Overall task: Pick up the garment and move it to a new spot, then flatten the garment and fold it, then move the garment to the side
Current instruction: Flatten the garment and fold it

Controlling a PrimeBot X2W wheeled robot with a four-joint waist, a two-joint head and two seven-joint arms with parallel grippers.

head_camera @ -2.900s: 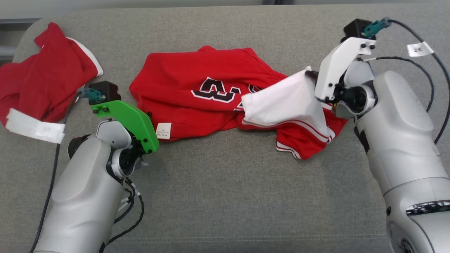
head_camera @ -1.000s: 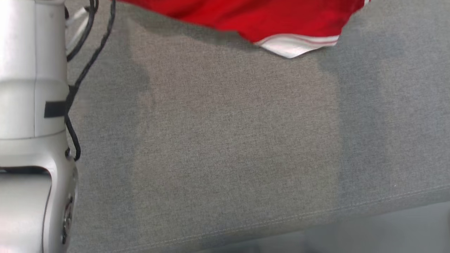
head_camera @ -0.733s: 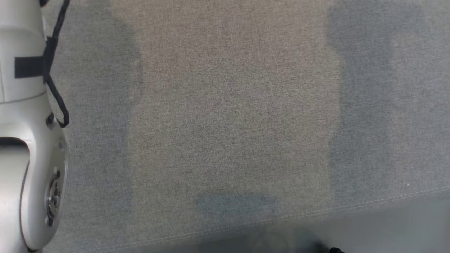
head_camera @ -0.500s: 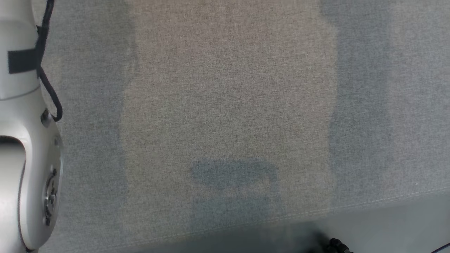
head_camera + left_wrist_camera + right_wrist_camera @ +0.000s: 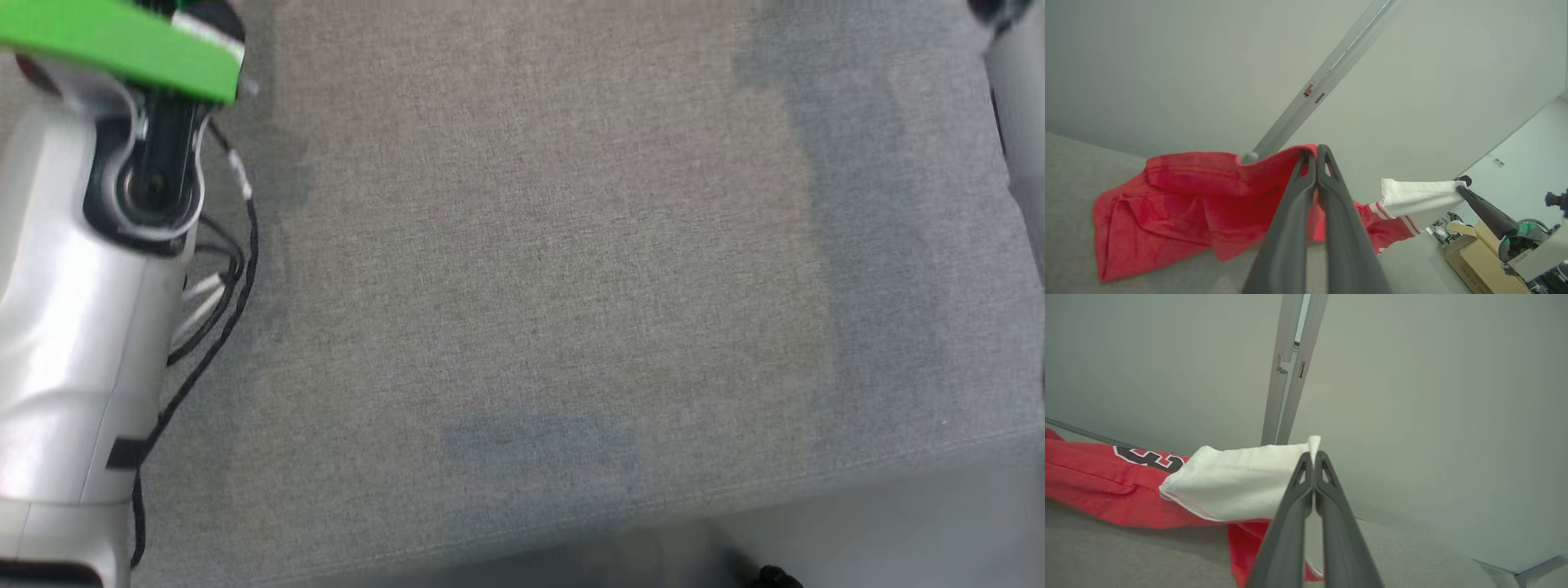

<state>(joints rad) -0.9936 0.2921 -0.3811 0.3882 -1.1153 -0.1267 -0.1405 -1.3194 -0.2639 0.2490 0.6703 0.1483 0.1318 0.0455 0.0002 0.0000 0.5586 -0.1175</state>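
The garment (image 5: 1180, 204) is a red jersey with a white panel and a black-and-white number (image 5: 1149, 456). In the left wrist view my left gripper (image 5: 1316, 150) is shut on a red edge and holds it up, while the rest sags to the grey cushion (image 5: 1069, 196). My right gripper (image 5: 1312, 455) is shut on the corner of the white panel (image 5: 1237, 479). The left wrist view also catches the right gripper (image 5: 1462, 187) pinching that white corner. In the head view my left wrist's green mount (image 5: 122, 45) sits at the upper left.
Grey fabric cushion (image 5: 531, 269) spreads across the head view, its seamed front edge (image 5: 735, 490) near the bottom with floor beyond. A cardboard box (image 5: 1474, 257) stands on the floor to the right. A pale wall with a metal door strip (image 5: 1290, 367) rises behind.
The head camera has swung. The red hem seen at its top earlier is out of it, and my left wrist with the green mount has come in at the upper left.
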